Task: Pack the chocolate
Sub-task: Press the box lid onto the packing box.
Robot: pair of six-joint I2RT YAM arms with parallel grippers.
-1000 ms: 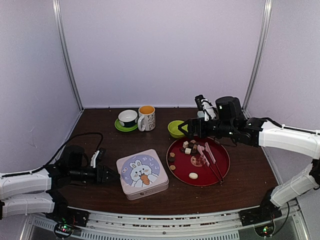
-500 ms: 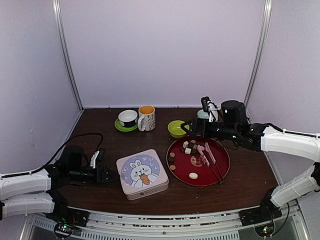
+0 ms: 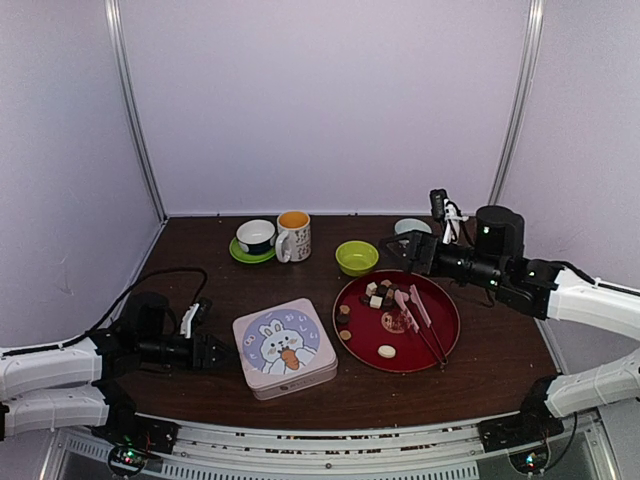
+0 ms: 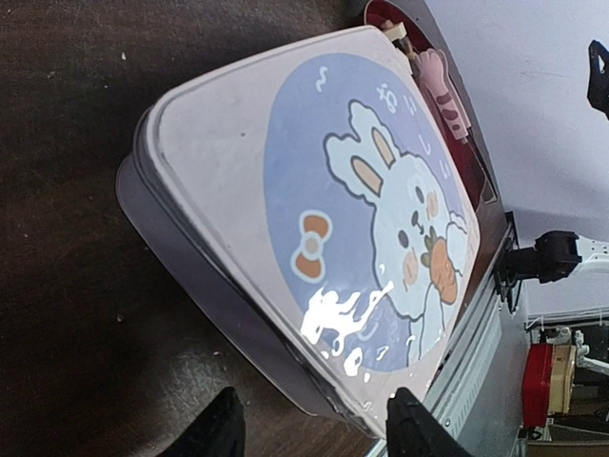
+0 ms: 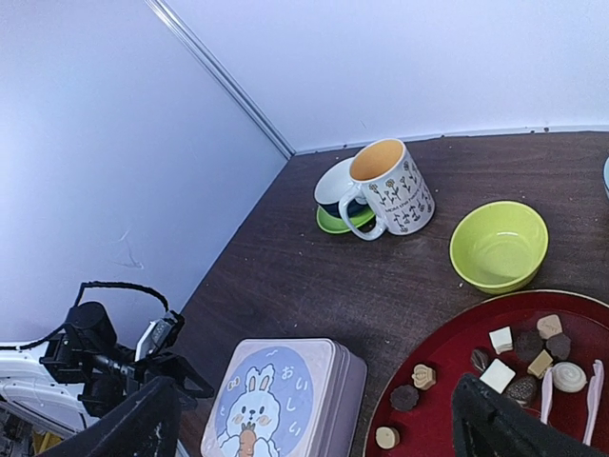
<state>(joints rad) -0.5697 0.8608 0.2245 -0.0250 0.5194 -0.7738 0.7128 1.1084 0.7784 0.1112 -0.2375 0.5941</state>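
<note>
Pale lilac walls close around a dark brown surface (image 3: 200, 250) where nothing has been packed so far. In the lower middle of the overhead view sits a pink tin (image 3: 285, 348) with a rabbit printed on its lid, and that lid is still on. To its right is a round red tray (image 3: 447, 335), and the chocolate (image 3: 385, 295) lies on it. There are roughly 12 small brown, tan and cream pieces, most bunched at the tray's upper left and a few scattered lower down. Pink tongs (image 3: 415, 305) lie on the tray beside them, untouched. Along the top of the surface stand a green bowl (image 3: 357, 257), a flowered mug (image 3: 294, 235) and a cup (image 3: 256, 237) on a green saucer, all apart from the work. The left gripper (image 3: 218, 352) lies low at the tin's left side. Its jaws are partly spread and pinch nothing, and its wrist view shows the tin's near edge between the 2 fingertips. Whether they touch the metal I cannot tell. The right gripper (image 3: 405, 252) hangs above the tray's upper edge, near the green bowl, jaws spread wide and empty. By my reckoning the job is at its very start. The lid has to come off, every piece has to go into the tin, and the lid probably goes back on.
</note>
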